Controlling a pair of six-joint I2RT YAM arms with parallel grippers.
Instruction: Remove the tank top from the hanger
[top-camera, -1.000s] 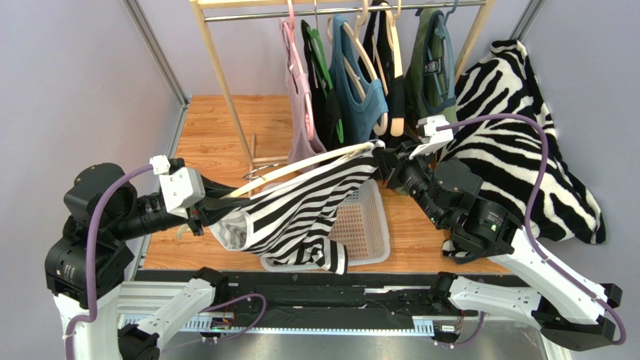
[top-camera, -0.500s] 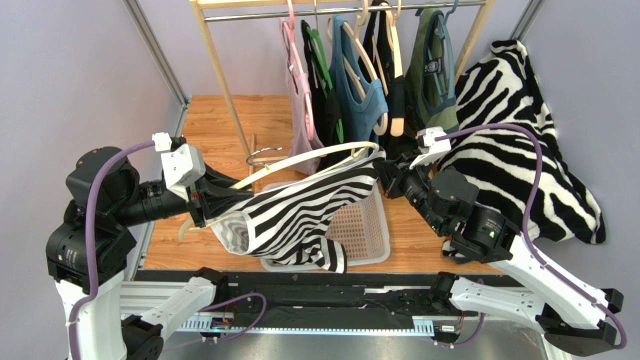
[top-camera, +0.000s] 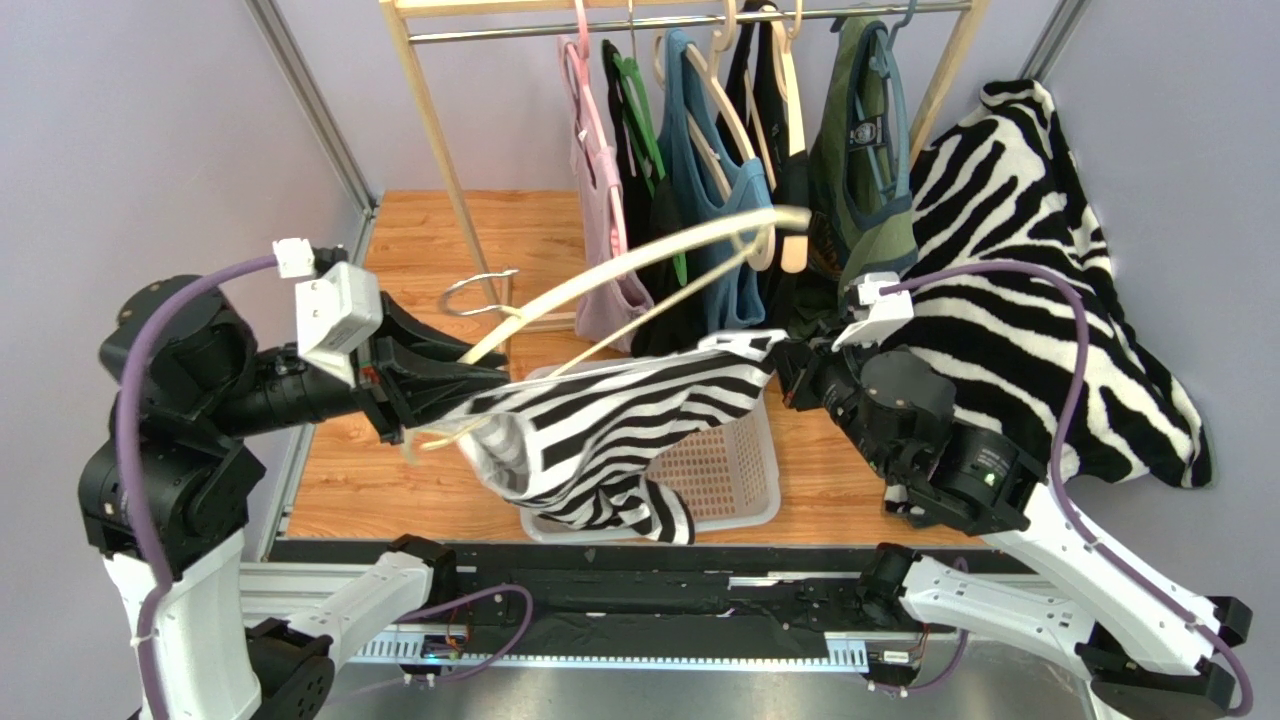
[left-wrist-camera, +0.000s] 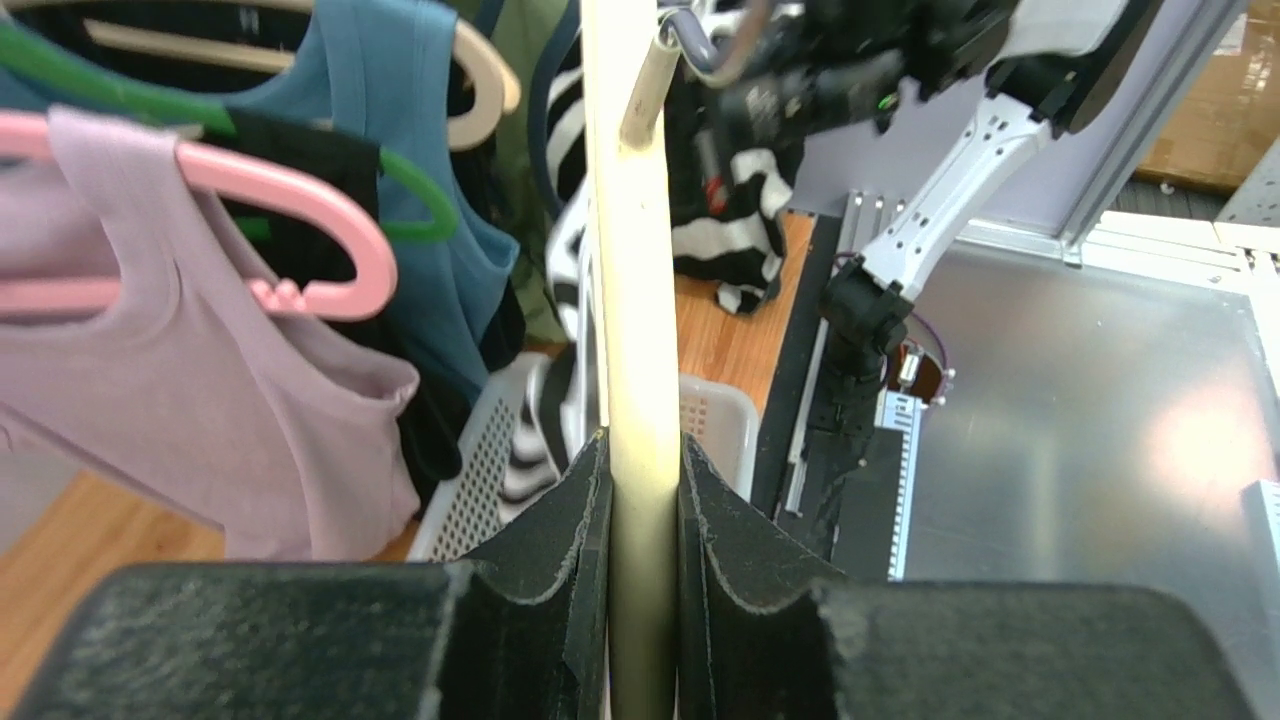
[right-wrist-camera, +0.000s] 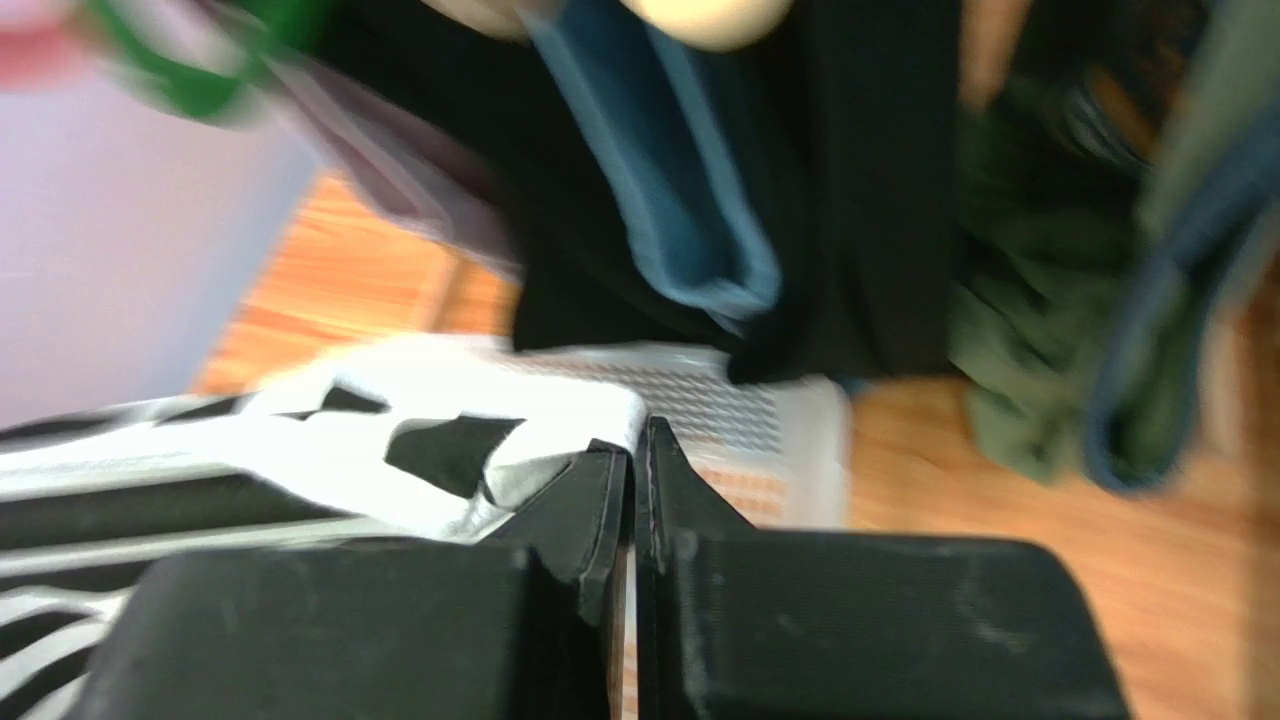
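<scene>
Black-and-white striped tank top (top-camera: 616, 428) hangs at centre frame, stretched as a sling over the white plastic mesh basket (top-camera: 739, 458).

Handling: light, limp knit that drapes, stretches and sags. It offers no stiffness, so the best hold is a bound edge or strap, pinched hard.

Right gripper (right-wrist-camera: 633, 450) has its jaws fully closed on the white-edged corner of the top, right of centre. Left gripper (left-wrist-camera: 643, 480) clamps the cream curved hanger (top-camera: 661, 255) by one arm, the jaws parted only by that bar.

Versus earlier frames:
- The hanger's far end is tilted up out of the top, toward the hung garments (top-camera: 706, 165) at upper centre.
- The left arm is drawn back and raised.
- The top's left end seems to be looped on the hanger's lower end, so I judge removal incomplete.
</scene>
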